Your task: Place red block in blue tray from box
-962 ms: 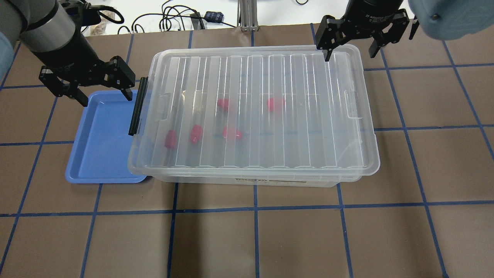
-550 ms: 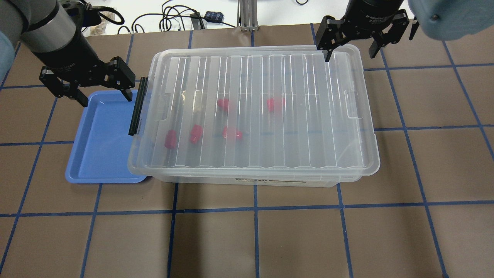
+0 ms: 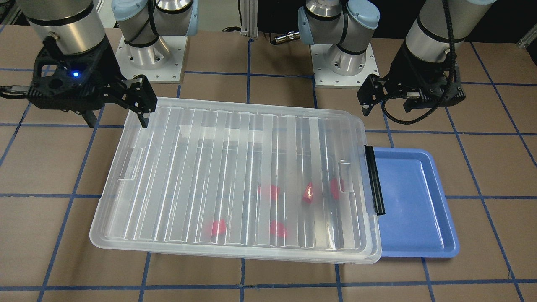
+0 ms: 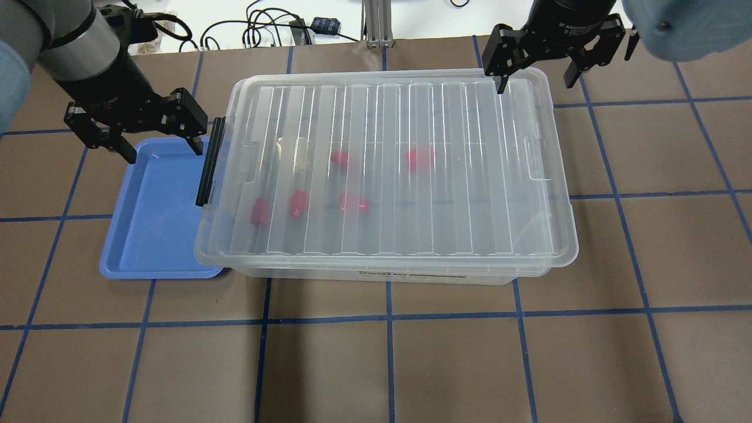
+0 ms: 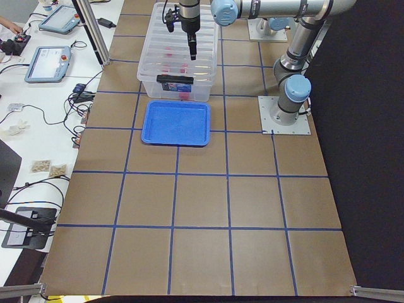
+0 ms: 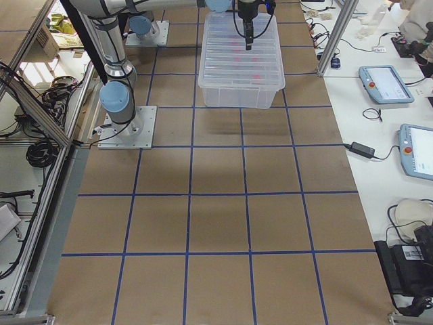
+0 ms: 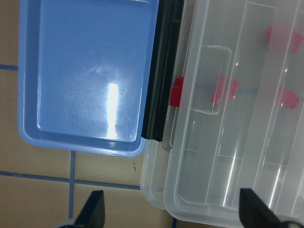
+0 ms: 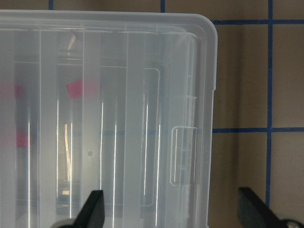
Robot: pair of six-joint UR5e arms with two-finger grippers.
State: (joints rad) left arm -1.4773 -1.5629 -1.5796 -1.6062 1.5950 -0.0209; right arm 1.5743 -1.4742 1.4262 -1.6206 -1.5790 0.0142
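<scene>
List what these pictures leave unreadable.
Red blocks: overhead view, outlines blurred by the ribbed lid.
Box label: overhead view, print too small.
Blue tray: overhead view, one edge hidden under the lid.
Left hand: left wrist view, mostly cut off by the bottom edge.

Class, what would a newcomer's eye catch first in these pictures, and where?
A large clear plastic storage bin with ribbed lid fills the middle of the table, five small glossy red blocks showing through it near the latch end. A shallow light-blue plastic tray sits empty beside that end, below the open left end effector; the open right end effector hangs over the bin's opposite far corner.
</scene>
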